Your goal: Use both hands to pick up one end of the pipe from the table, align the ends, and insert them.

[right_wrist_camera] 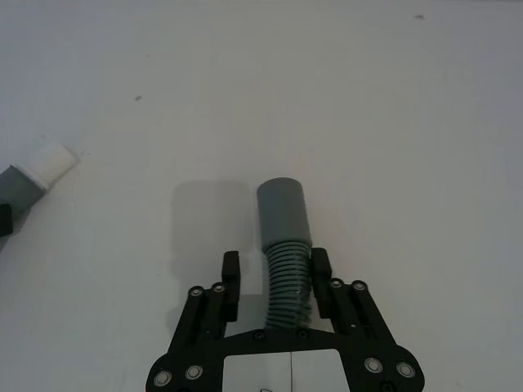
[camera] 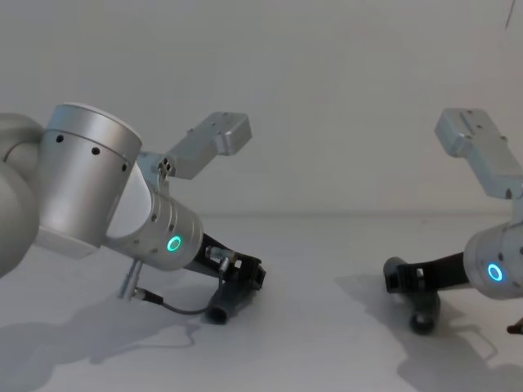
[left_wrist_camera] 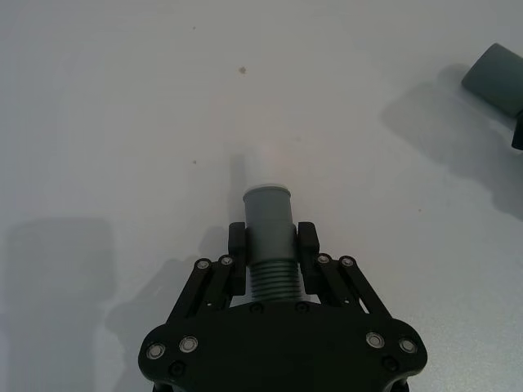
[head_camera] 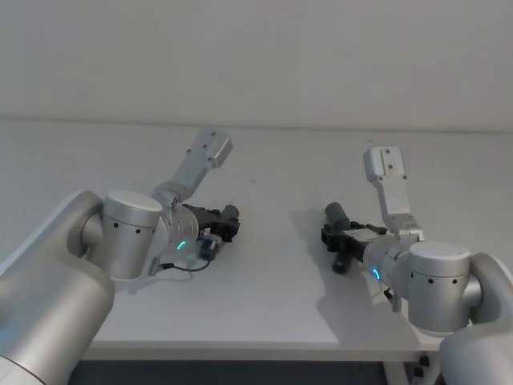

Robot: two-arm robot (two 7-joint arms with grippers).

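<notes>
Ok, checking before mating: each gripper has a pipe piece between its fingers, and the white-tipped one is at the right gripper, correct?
Not quite: the white-tipped piece is at the left gripper. The right wrist view shows the right gripper around the all-grey piece.

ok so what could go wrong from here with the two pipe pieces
The right gripper straddles the ribs of the open-cuff piece with a gap on one side, so closing may knock it askew. The left gripper is shut on the white-tipped piece, but the two ends lie apart and point different ways, so they could meet at an angle and jam.
</notes>
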